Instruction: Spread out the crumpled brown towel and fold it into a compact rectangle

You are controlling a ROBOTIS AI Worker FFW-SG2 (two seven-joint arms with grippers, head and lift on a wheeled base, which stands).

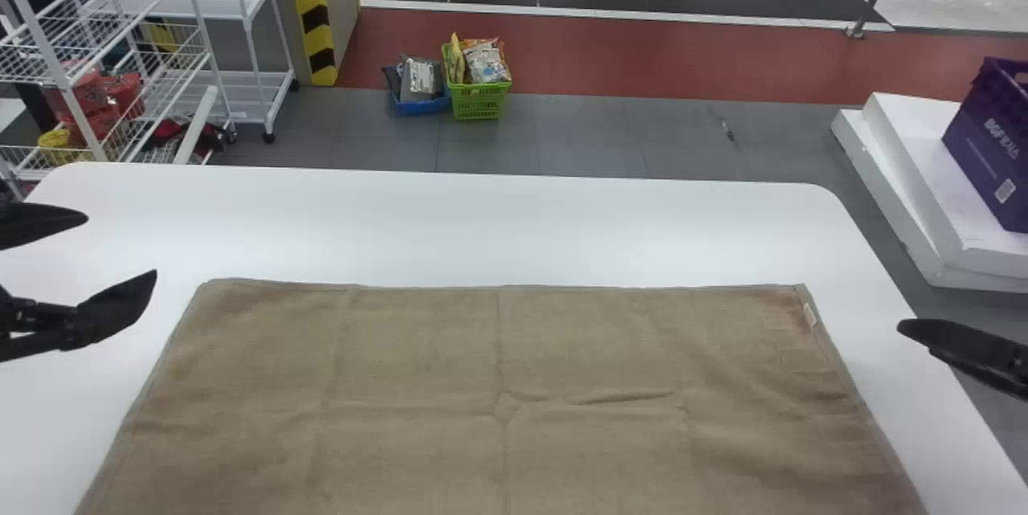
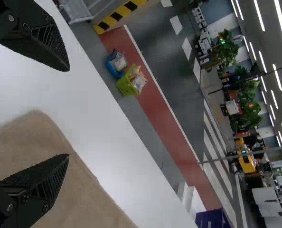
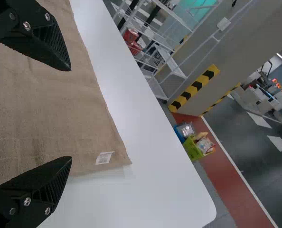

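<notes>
Purple crate [image 1: 992, 109] sits right; wire shelves [image 1: 59, 75] stand left.

The towel [image 1: 418, 354] lies on the table [image 1: 482, 218], its label [image 1: 809, 315] near the far right corner. On the floor [image 1: 562, 137] behind the table, two baskets [image 1: 480, 104] stand side by side, shelving [image 1: 221, 1] to their left; right of the table, a crate [image 1: 980, 145] rests on stacked slabs [image 1: 915, 129].
</notes>
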